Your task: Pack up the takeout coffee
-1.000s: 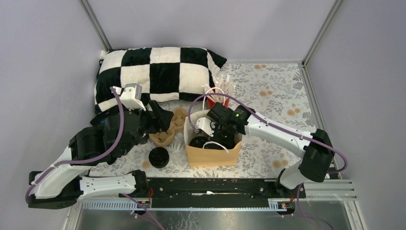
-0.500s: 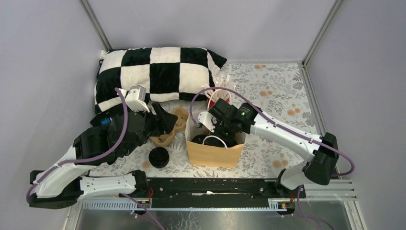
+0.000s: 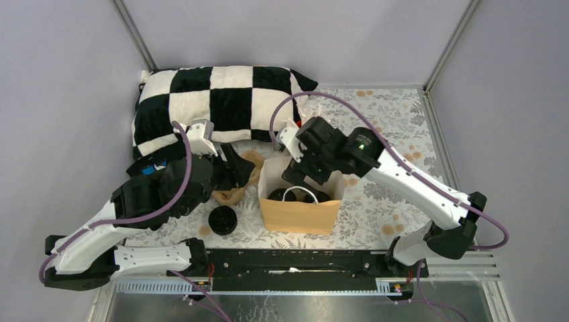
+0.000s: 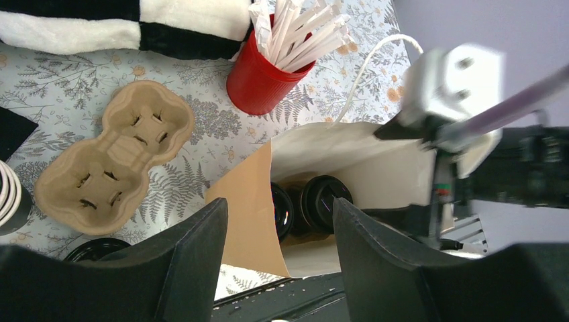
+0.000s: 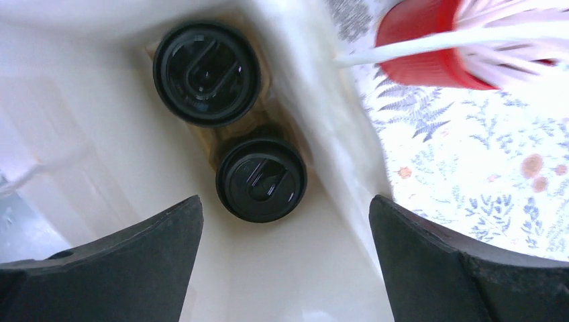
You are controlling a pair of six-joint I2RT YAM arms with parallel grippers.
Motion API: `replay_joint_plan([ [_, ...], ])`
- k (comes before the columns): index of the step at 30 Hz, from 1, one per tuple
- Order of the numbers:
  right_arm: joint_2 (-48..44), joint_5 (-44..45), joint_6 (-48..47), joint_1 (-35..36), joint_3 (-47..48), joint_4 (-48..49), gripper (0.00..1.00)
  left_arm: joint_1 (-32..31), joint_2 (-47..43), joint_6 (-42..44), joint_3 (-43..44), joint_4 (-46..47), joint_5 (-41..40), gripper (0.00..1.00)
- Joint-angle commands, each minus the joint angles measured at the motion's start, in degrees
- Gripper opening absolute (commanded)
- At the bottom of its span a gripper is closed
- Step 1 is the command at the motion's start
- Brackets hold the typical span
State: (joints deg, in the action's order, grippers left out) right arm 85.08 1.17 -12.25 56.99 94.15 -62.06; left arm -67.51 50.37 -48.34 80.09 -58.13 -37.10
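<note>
Just changed: our right end effector [image 5: 285,208] has come up out of the paper bag [image 3: 298,215] and now hangs over its mouth.
Right end effector: fingers spread wide, nothing between them.
Coffee cups [image 5: 262,180]: both stand upright side by side on the bag floor with their black lids on, against the wall nearest the red cup of straws [image 4: 258,87]. Something brown shows between them, and we cannot tell what it is.
Meaning for the task: we judge the cups delivered and let go, so the packing looks nearly done. What may remain is drawing the arm clear without catching the white handle.
Against a second ago: then the right end effector was down inside the bag, hiding the cups from above. Now both lids and the handle show in the overhead view.
Left end effector [image 4: 278,208]: fingers partly apart and empty. It hovers above the cardboard cup carrier [image 4: 111,157], and has drifted slightly toward the bag.
Unchanged: the bag, the carrier and the black lids [image 3: 222,219] on the desk [image 3: 396,134].
</note>
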Motion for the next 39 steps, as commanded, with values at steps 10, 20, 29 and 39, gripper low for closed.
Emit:
replay_joint_plan([
  [10, -0.89, 24.39, 14.02, -1.65, 21.31, 13.80, 1.00, 0.00, -0.76, -2.36, -0.20, 2.67, -0.70, 0.63],
  [20, 16.71, 4.32, 29.93, -19.21, 34.04, 11.77, 0.71, 0.00, -2.09, -2.45, -0.35, 2.70, 0.45, 0.63],
  [29, 28.21, -3.40, 24.96, -23.07, 33.55, 15.37, 0.40, -0.06, -2.23, -1.72, -0.73, 2.67, 0.49, 0.63],
  [39, 35.98, 4.39, 16.95, -23.04, 37.41, 16.93, 0.44, -0.05, -2.22, -1.23, 0.54, 0.83, -0.40, 0.63],
])
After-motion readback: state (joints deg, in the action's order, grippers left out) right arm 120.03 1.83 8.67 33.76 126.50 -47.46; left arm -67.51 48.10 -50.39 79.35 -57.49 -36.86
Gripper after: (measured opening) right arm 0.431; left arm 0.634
